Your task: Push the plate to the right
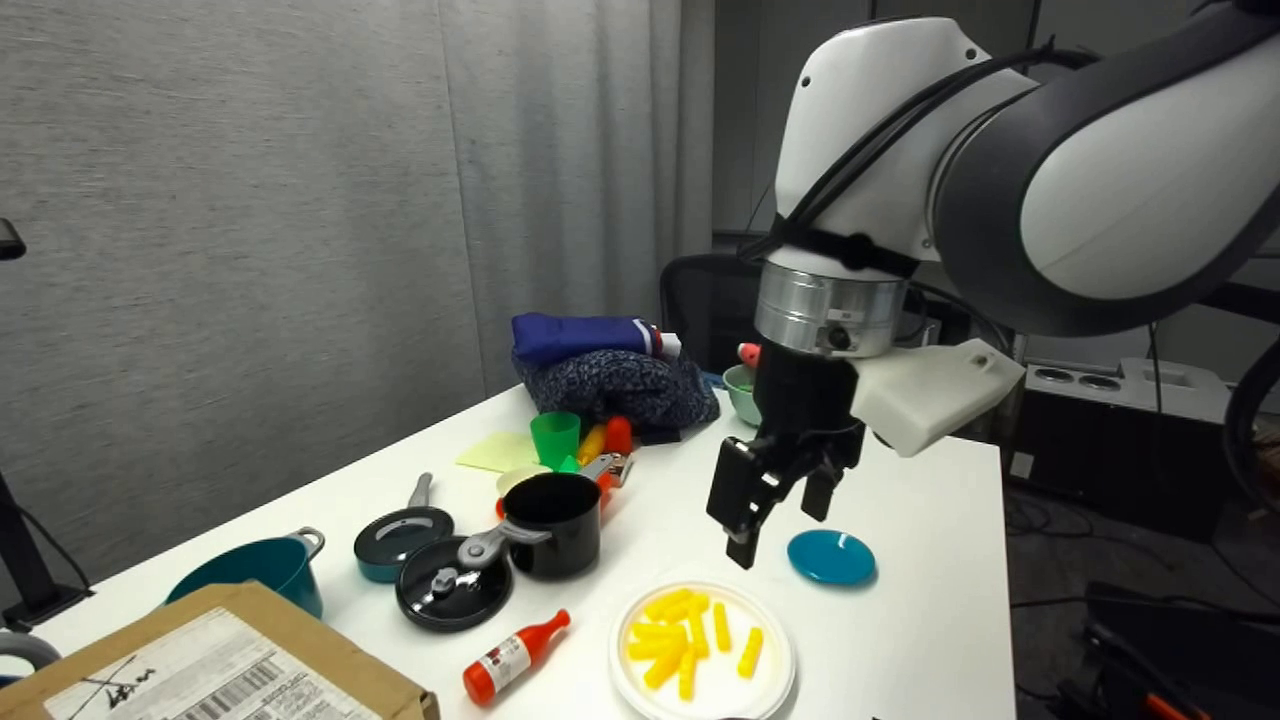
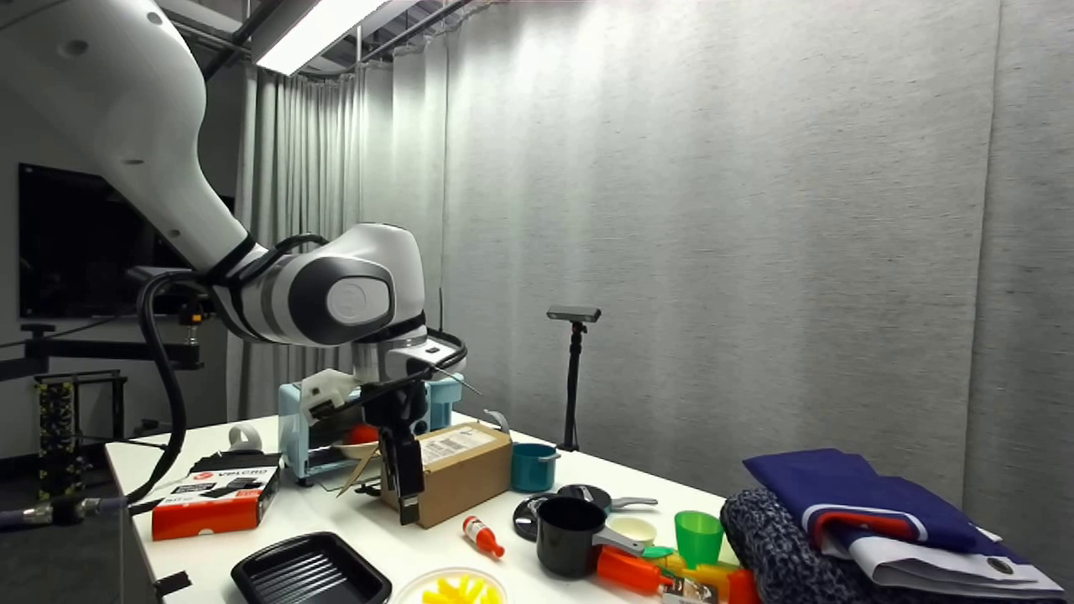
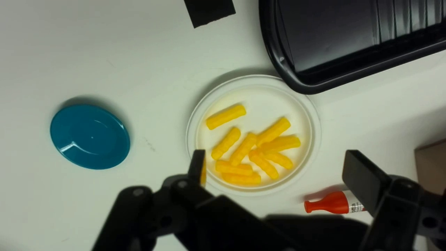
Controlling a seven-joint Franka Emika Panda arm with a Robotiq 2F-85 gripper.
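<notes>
Wrist view: the plate (image 3: 263, 99) is seen on the bench (image 3: 139, 52) between dish (image 3: 90, 137) and tray (image 3: 331, 40), the pincer (image 3: 277, 167) is held spread above, approach is judged in hand, and lowering beside the plate is likely required before rightward pushing.

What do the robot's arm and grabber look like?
The robot arm has smooth, rounded white sections with dark grey bands; black cables run along it. A silvery collar leads to a black two-finger gripper with blocky fingers. An off-white, wedge-like piece sticks out beside it.
</notes>
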